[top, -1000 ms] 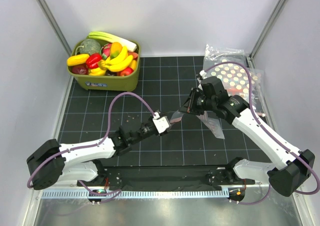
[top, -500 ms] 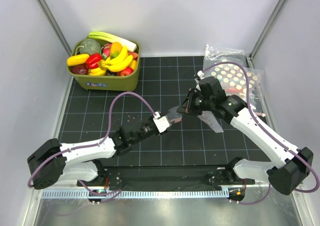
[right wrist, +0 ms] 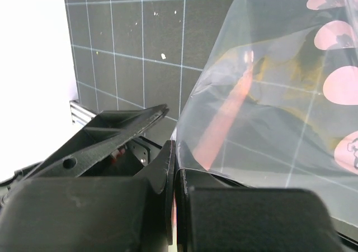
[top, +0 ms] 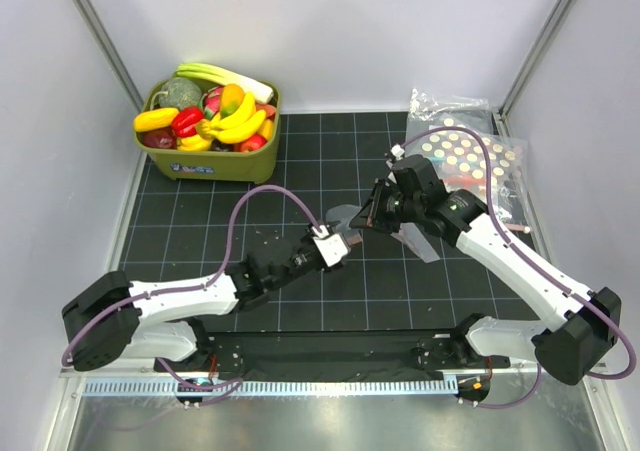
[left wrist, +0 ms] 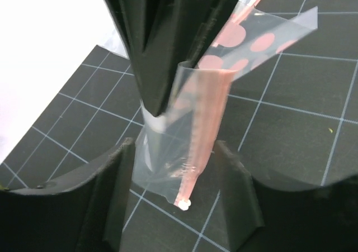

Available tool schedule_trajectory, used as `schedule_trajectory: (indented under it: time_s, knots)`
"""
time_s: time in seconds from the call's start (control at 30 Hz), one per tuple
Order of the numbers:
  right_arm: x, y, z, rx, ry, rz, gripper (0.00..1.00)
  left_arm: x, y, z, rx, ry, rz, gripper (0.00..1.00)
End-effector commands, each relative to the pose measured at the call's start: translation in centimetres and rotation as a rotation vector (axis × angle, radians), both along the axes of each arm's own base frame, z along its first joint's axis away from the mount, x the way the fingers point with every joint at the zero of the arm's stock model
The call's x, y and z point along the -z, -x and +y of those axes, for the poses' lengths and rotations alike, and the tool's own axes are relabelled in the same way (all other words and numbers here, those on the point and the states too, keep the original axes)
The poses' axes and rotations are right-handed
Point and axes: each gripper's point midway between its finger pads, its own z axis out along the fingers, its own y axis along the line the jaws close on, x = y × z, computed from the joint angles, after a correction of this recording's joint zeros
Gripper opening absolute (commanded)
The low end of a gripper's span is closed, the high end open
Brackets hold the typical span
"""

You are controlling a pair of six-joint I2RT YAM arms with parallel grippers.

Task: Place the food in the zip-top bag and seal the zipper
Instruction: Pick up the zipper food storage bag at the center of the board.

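Zip-top bag [left wrist: 168,151] pinched by the right fingers [right wrist: 100,213], which are pressed together on its upper film with no gap. Left fingers [left wrist: 120,190] spread wide, one on each side of the bag's lower corner (whether they touch the film, cannot tell). Zipper [left wrist: 204,118] runs down between them, pink. Bag sits between the two arms near the middle of the counter [top: 300,171]. Food [top: 225,121] lies heaped in a green bin [top: 215,166] at the far-left corner, well apart from the bag.
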Motion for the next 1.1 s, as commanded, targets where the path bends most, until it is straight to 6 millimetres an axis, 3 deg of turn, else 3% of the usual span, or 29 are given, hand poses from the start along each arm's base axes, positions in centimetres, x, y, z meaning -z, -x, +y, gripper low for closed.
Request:
schedule_trajectory:
  time_s: [0.0, 0.1, 0.43, 1.07]
  knots:
    - [-0.7, -0.9, -0.3, 0.066, 0.000, -0.024, 0.01, -2.8, -0.4, -0.4, -0.043, 0.049, -0.070, 0.64]
    - [-1.2, -1.3, -1.1, 0.119, 0.015, -0.038, 0.01, -3.3, 0.1, -0.2, -0.037, 0.068, -0.079, 0.70]
    - [-1.1, -1.7, -3.6, 0.285, 0.063, -0.017, 0.01, -3.5, 1.4, -0.2, -0.006, 0.056, -0.129, 0.71]
    - [-1.1, -1.0, -2.7, 0.262, 0.013, 0.027, 0.01, -1.3, 0.4, -1.5, -0.077, -0.077, -0.193, 0.69]
